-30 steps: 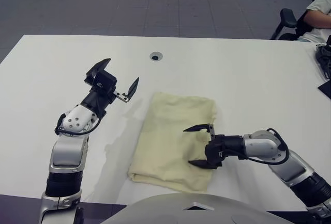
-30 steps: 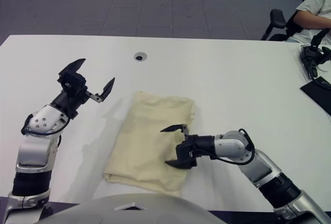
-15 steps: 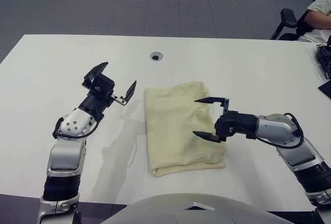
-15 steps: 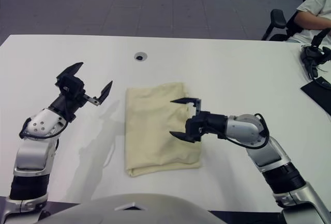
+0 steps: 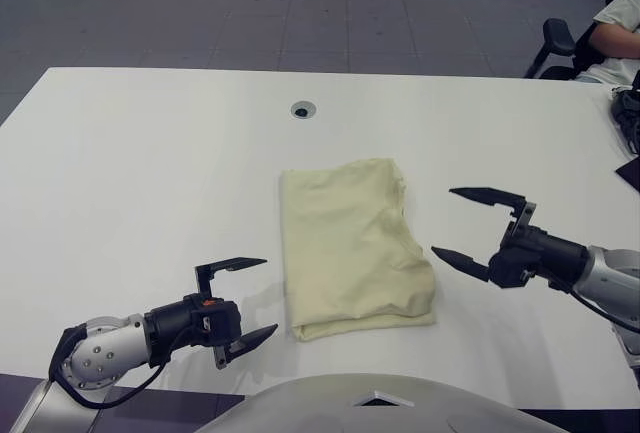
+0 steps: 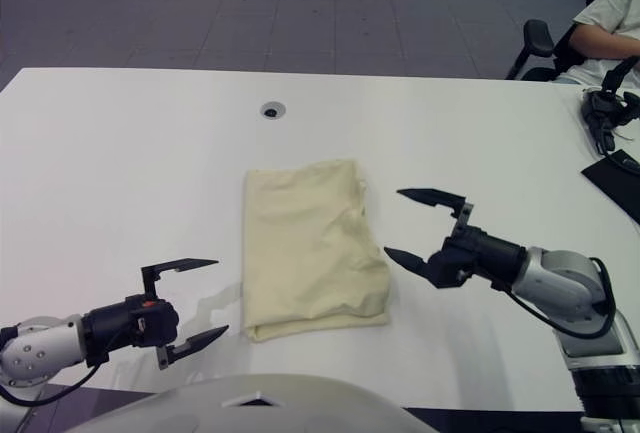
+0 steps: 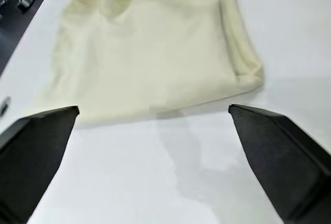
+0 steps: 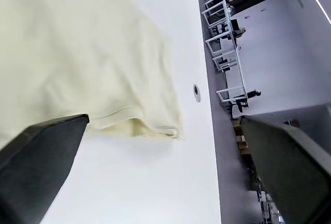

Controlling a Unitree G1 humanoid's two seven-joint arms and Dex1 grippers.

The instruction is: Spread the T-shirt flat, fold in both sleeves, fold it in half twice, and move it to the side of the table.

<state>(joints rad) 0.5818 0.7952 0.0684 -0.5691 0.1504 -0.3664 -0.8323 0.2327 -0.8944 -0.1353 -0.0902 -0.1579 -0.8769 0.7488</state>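
Two grippers flank folded T-shirt [image 5: 355, 248], both spread wide, both holding nothing. On one side, left gripper [image 5: 268, 296] sits low near front edge of table [image 5: 150, 153], just left of shirt; on other, right gripper [image 5: 443, 221] sits just right of it. Neither touches cloth.

Shirt lies mid-table as compact rectangle, several layers thick, so spreading, sleeve folds and both halvings look done. Likely left: moving it to table's side.

Cloth pale yellow, soft, lightly creased, stacked edges showing at near end. Tabletop smooth, white, small round cable hole [image 5: 302, 109] beyond shirt. Gripper fingers [image 5: 232, 264] black, hard, pointed.
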